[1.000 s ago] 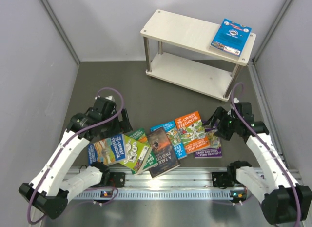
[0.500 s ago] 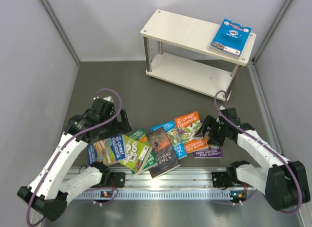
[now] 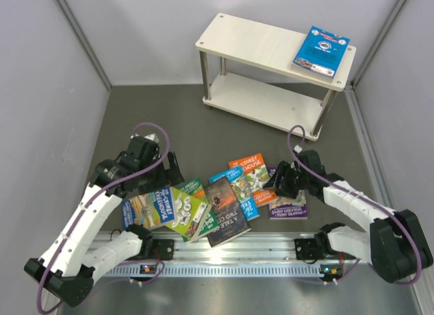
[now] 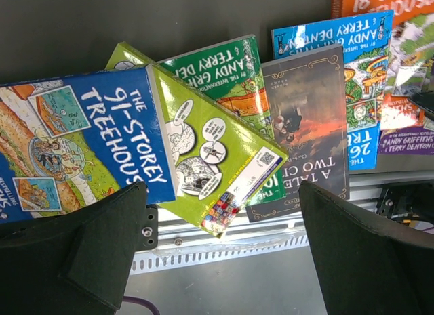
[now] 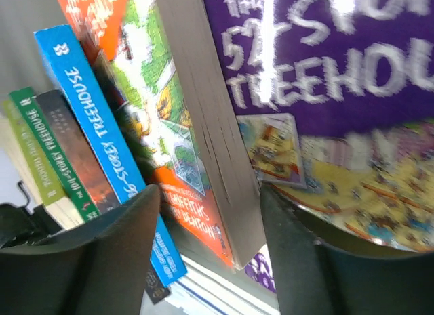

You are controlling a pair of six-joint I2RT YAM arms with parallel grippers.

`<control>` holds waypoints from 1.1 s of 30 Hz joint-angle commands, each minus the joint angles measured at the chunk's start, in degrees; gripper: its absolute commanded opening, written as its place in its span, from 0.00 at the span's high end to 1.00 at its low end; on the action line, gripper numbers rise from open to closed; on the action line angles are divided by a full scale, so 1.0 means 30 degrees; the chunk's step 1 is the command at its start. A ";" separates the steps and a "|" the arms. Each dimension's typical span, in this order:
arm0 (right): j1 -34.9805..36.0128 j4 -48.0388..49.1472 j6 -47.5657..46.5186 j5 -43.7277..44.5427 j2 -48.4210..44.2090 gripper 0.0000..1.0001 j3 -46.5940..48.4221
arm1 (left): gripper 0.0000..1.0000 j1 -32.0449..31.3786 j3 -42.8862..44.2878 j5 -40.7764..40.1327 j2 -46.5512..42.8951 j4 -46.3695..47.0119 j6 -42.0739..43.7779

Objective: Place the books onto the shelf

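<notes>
Half-open right end effector (image 5: 210, 193) straddles book (image 5: 203, 112).

We see the left arm (image 3: 88, 212) and the right arm (image 3: 351, 196) built of white shells with black joints and wrists, each trailing a looped purple cable (image 3: 149, 124). Up close, the fingers (image 4: 74, 261) are matte black wedges, and a black bracket behind one has small silver screws (image 4: 144, 232).

Soft, even light; heavy blur across the purple book (image 5: 339, 78).
</notes>
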 commanded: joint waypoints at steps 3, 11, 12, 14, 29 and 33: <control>0.2233 0.3708 0.0914 -0.0101 0.3956 0.58 -0.1819 | 0.01 0.0044 0.0105 0.0531 0.0219 0.0691 -0.0205; 0.4195 0.6793 0.1647 -0.0774 0.7038 1.00 -0.1498 | 0.01 0.0044 0.0107 0.0794 0.0630 0.1130 -0.0146; 0.4314 0.6358 0.1647 -0.0716 0.6805 1.00 -0.1032 | 0.01 0.0015 0.0019 0.0911 0.0659 0.1304 -0.0204; 0.4578 0.5683 0.1676 -0.0249 0.5489 1.00 -0.0097 | 0.01 0.0044 -0.0070 0.1116 0.0775 0.1510 -0.0060; 0.3178 -0.3313 0.0359 0.3092 0.1762 1.00 1.1561 | 0.01 0.0015 0.0136 0.1176 0.1949 0.3003 -0.0350; 0.1477 -0.3812 0.0182 0.3210 0.2435 1.00 1.3792 | 0.01 0.0015 -0.0040 0.1147 0.1919 0.3093 -0.0468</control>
